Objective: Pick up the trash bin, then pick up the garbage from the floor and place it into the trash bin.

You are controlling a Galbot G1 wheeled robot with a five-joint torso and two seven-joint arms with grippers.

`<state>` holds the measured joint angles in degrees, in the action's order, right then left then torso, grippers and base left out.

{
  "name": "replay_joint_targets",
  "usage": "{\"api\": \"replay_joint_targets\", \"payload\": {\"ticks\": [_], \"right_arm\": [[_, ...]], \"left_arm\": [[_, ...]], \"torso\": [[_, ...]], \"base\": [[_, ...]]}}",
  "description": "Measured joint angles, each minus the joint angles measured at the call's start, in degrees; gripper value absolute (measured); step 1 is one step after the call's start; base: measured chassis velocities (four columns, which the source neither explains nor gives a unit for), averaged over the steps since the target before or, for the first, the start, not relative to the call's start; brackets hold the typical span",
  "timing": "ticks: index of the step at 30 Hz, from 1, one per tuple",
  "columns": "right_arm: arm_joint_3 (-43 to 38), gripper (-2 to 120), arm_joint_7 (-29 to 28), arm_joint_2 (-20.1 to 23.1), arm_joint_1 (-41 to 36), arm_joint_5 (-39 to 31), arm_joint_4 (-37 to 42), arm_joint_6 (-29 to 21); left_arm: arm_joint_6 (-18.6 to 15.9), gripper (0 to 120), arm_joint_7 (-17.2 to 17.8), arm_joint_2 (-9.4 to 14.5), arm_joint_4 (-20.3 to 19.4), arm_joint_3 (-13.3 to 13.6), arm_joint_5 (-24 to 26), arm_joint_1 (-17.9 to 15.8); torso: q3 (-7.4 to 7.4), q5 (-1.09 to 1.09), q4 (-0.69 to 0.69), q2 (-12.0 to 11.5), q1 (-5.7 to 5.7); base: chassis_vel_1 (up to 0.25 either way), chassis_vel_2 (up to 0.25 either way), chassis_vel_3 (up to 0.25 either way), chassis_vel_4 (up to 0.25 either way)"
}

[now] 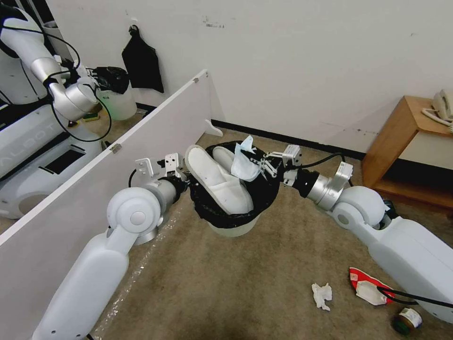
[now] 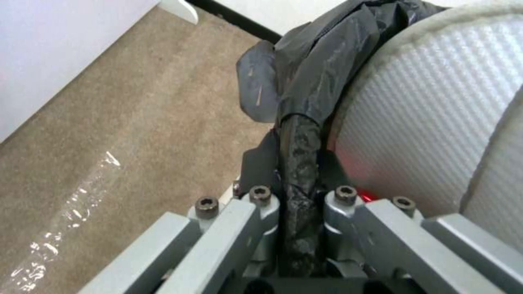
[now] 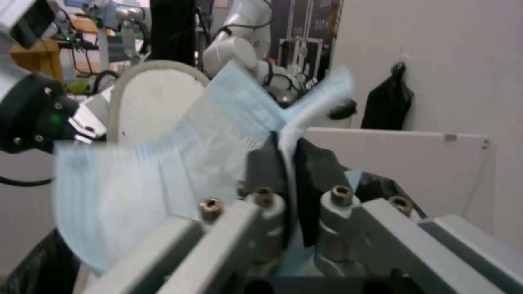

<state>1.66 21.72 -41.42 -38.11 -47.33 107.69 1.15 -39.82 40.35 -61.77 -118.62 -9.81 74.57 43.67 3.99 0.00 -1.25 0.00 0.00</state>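
The trash bin [image 1: 234, 227], white with a black bag over its rim, is gripped at its left rim by my left gripper [image 1: 185, 178]. In the left wrist view that gripper [image 2: 297, 179] is shut on the bag-covered rim [image 2: 305, 102]. Two white slippers [image 1: 214, 177] stick up out of the bin; one slipper [image 2: 430, 110] is close beside the left fingers. My right gripper [image 1: 259, 165] is over the bin's right rim, shut on a pale blue face mask [image 1: 243, 160]. In the right wrist view the mask [image 3: 163, 171] fans out from the right gripper [image 3: 289, 171].
On the carpet at the front right lie a crumpled tissue [image 1: 322, 296], a red-white wrapper [image 1: 367, 285] and a white-labelled bottle [image 1: 407, 320]. A white partition board [image 1: 118, 160] runs along the left. A wooden table [image 1: 401, 137] with a telephone [image 1: 442, 107] stands at the right wall.
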Motion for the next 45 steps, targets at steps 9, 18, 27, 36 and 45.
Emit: {"api": "replay_joint_targets", "payload": {"ticks": [9,18,27,36,45], "right_arm": [[1.2,40,-1.3,-0.3,0.4,0.0,-0.1,-0.4],[1.5,69,-1.7,-0.6,0.9,-0.2,-0.2,-0.4],[0.3,99,-2.0,-1.8,2.0,-0.8,-0.3,-0.4],[-7.5,100,-6.6,-3.5,4.0,-3.1,0.9,-2.6],[-11.7,100,-28.4,-5.0,4.1,-4.8,1.7,-12.9]], "left_arm": [[0.0,4,0.0,0.2,-0.6,-0.4,0.0,0.7],[0.0,4,0.0,0.5,-0.8,-0.9,0.1,1.1],[0.1,4,0.3,0.0,-0.7,-2.5,-0.2,1.9],[0.1,4,0.8,-0.5,-2.2,-6.3,-1.1,4.3],[0.4,4,0.5,-0.2,-3.9,-8.7,-1.5,6.4]], "torso": [[0.00,-0.01,0.00,0.0,0.00],[0.00,-0.01,0.00,0.0,0.00],[0.00,0.00,0.00,0.0,0.00],[-0.01,-0.01,0.00,0.0,0.00],[-0.01,0.00,0.01,0.0,0.00]], "base": [[0.000,0.000,0.000,0.000],[0.000,0.000,0.000,0.000],[0.000,0.000,0.000,0.000],[0.000,0.000,0.000,0.000],[0.000,0.000,0.000,0.000]]}}
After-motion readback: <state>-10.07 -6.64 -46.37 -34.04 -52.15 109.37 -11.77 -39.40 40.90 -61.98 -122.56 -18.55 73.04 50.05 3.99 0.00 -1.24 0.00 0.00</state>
